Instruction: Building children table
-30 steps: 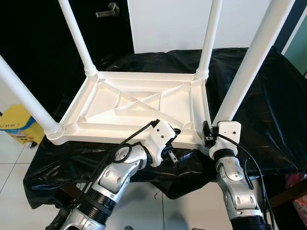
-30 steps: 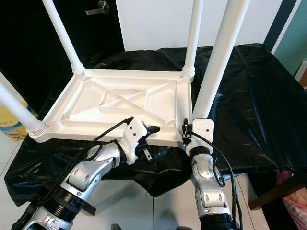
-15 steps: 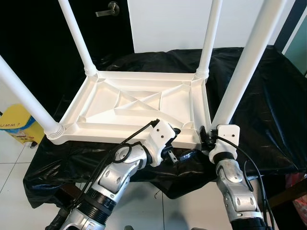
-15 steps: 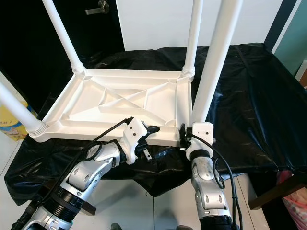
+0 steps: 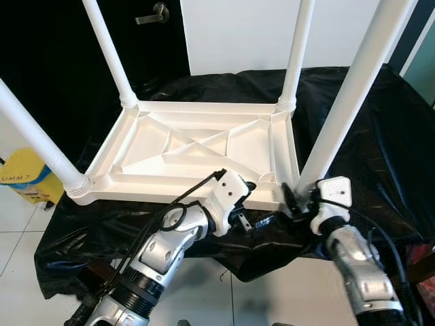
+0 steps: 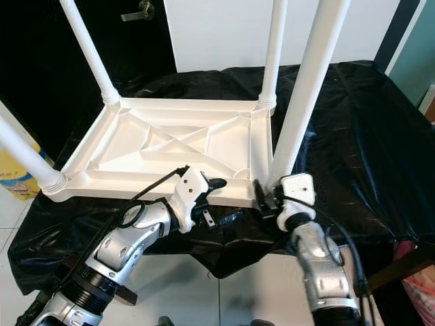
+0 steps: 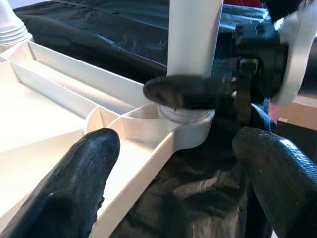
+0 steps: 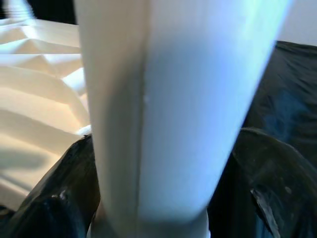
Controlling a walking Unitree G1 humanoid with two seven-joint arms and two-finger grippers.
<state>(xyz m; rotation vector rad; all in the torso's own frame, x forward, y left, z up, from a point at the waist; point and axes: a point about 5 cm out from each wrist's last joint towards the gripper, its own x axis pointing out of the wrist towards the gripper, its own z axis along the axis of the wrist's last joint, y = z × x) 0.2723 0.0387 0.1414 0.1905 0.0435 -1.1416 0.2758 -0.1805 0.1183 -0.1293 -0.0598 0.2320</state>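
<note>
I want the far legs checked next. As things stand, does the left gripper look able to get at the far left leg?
Probably yes, with a long stretch. The left gripper sits open at the tabletop's near edge, and nothing stands between it and the far left leg.

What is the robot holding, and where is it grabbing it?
The right gripper grips the near-right white plastic table leg near its base. The left gripper holds nothing.

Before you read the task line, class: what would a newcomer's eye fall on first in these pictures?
The upside-down white table top on the black cloth, its legs pointing up. Next, the right gripper closed around the base of the near right leg, at its corner socket. The left gripper straddles the near rim beside it.
</note>
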